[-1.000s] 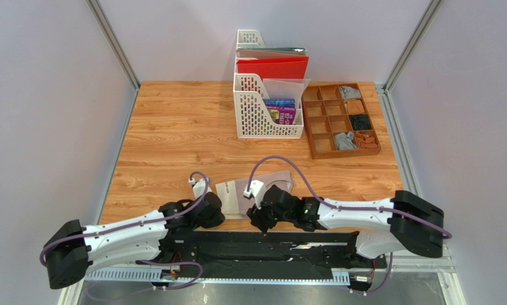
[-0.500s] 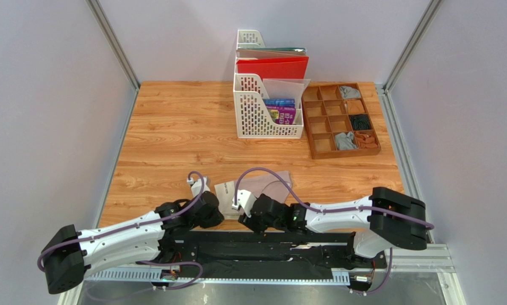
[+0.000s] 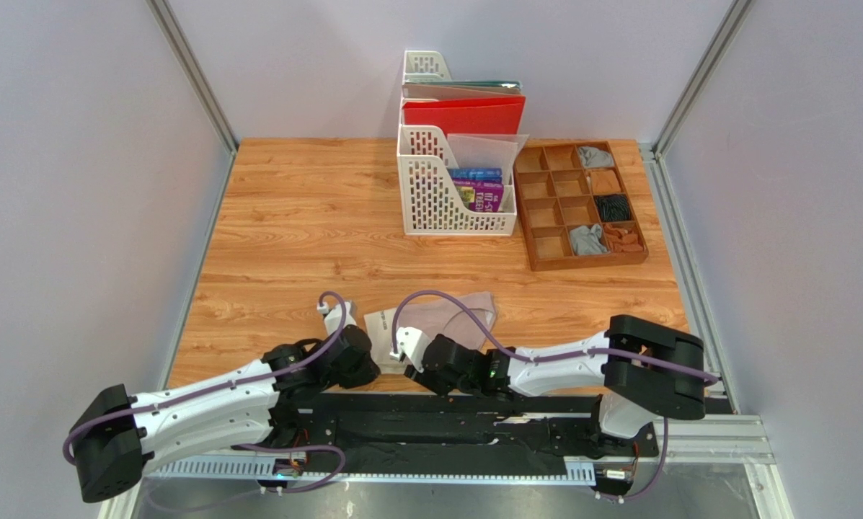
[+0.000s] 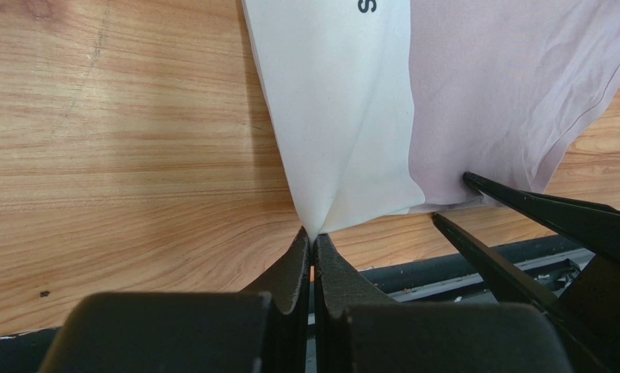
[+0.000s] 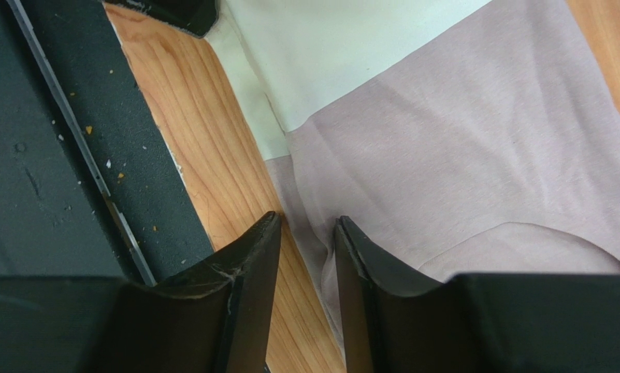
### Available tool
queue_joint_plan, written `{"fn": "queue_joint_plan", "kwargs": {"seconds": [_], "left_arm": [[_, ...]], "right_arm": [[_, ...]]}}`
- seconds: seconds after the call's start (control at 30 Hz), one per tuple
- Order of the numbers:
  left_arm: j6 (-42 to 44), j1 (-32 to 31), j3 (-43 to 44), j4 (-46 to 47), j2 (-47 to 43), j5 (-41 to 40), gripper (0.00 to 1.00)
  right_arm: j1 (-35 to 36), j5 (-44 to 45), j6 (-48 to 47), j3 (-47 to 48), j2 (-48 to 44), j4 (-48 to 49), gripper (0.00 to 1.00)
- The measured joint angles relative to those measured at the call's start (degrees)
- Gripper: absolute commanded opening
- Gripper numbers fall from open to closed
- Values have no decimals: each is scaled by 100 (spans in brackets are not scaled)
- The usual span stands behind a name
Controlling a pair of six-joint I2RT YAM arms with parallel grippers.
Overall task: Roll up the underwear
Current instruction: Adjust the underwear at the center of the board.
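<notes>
Pinching soft pinkish underwear's (image 4: 492, 101) cream band (image 4: 344, 116), left hand (image 4: 313, 245) appears fully closed.

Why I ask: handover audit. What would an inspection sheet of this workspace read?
Surface: wood-grain tabletop; crumbs on the black base plate.
Job's things: pale pinkish-beige cloth underwear with cream band, flat at the near edge, not rolled.
Clutter: white perforated file holders; brown compartment tray holding small cloth pieces.
Grippers: left gripper shut on the band's corner; right gripper open, straddling the pink edge.
Cables: purple cables, one arcing over the underwear.
Surroundings: plain walls, metal frame posts.
</notes>
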Motion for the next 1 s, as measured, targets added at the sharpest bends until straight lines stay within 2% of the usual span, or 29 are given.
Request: {"fn": "queue_joint_plan", "kwargs": {"seconds": [0.07,0.17,0.2,0.33,0.43,0.47,0.57,0.73,1.0], "left_arm": [[2,0,0,-39,-33,2,0],[4,2,0,-101,-94,7,0],[7,7,0,-127,-122,9,0],[35,13,2,-186,-221,11,0],[81,35,2,-247,-282,13,28],[98,42,2,-284,-330,11,50],[214,44,17,-422,-555,13,67],[376,83,284,-850,-1137,-87,75],[1320,118,485,-846,-1523,-175,76]], "right_arm": [[9,87,2,35,50,26,26],[11,173,2,63,105,46,3],[15,199,-15,81,125,50,0],[15,278,-39,199,223,20,0],[15,275,-37,313,267,-120,0],[15,251,-35,356,269,-219,0],[11,142,-35,481,267,-496,0],[-28,-251,-20,758,249,-1154,0],[-474,-1281,-15,1215,87,-2046,0]]}}
